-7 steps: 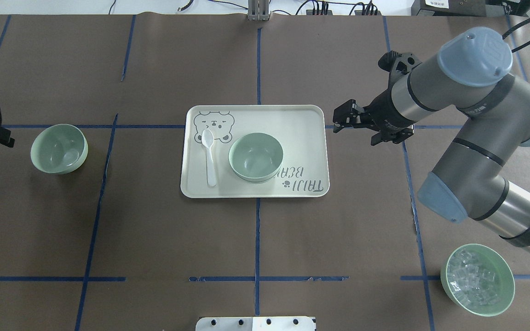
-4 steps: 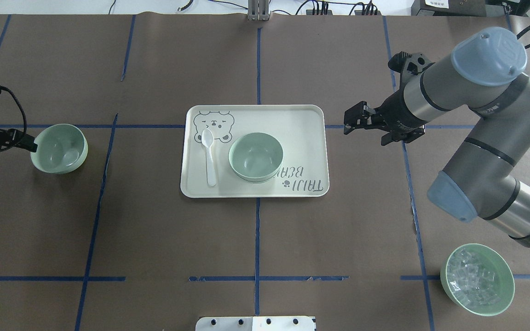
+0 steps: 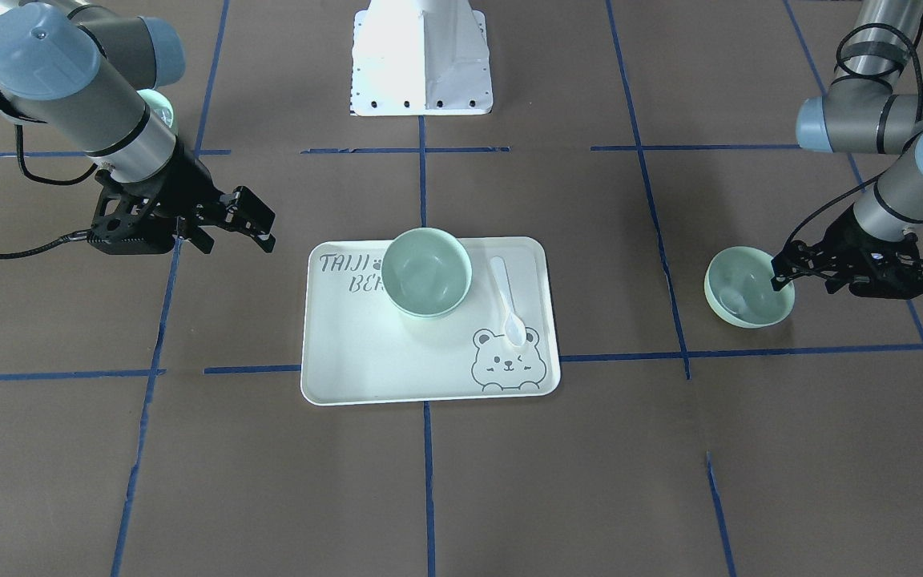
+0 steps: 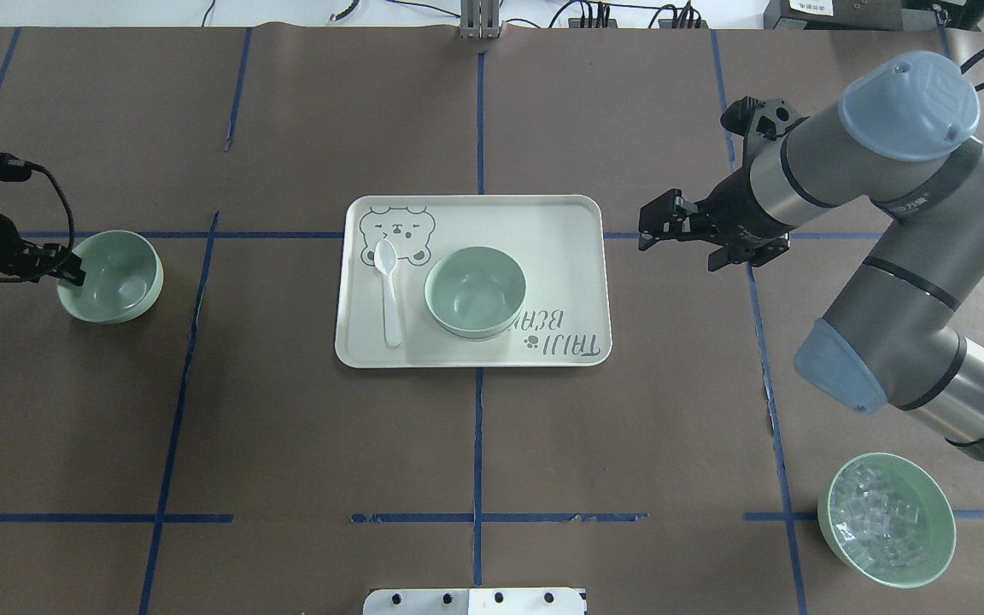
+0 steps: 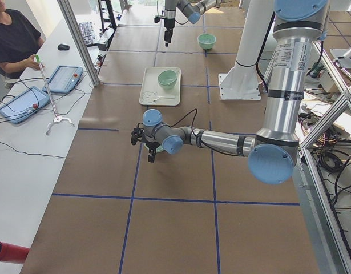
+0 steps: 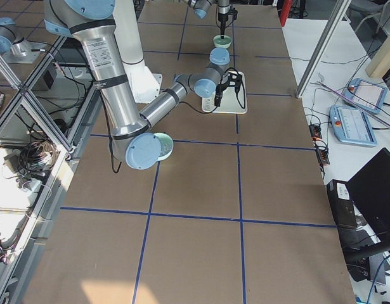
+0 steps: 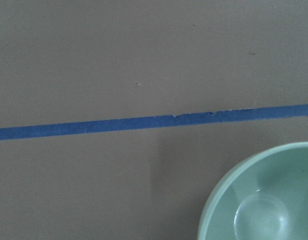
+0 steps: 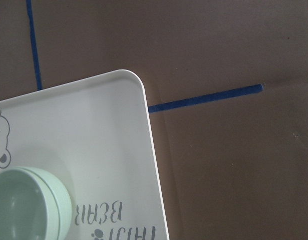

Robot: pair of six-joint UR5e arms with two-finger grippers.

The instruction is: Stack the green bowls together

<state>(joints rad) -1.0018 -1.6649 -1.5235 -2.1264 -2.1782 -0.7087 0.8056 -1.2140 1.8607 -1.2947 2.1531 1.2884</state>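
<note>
One green bowl (image 4: 112,275) stands alone on the table at the left; it also shows in the front view (image 3: 748,287) and the left wrist view (image 7: 264,200). My left gripper (image 4: 69,265) is open at this bowl's outer left rim, also seen in the front view (image 3: 779,271). A second green bowl (image 4: 475,292) stands on the tray; the right wrist view (image 8: 28,205) shows a double rim, like two bowls nested. My right gripper (image 4: 647,226) is open and empty, hovering just right of the tray.
The pale bear-print tray (image 4: 560,222) lies mid-table with a white spoon (image 4: 388,290) on its left part. A green bowl of clear cubes (image 4: 887,519) stands at the near right, under my right arm. The robot's white base (image 3: 421,56) is at the near edge.
My left gripper has come in from the left edge to the lone bowl's rim. My right gripper drew back a little to the right, away from the tray, then held still.
</note>
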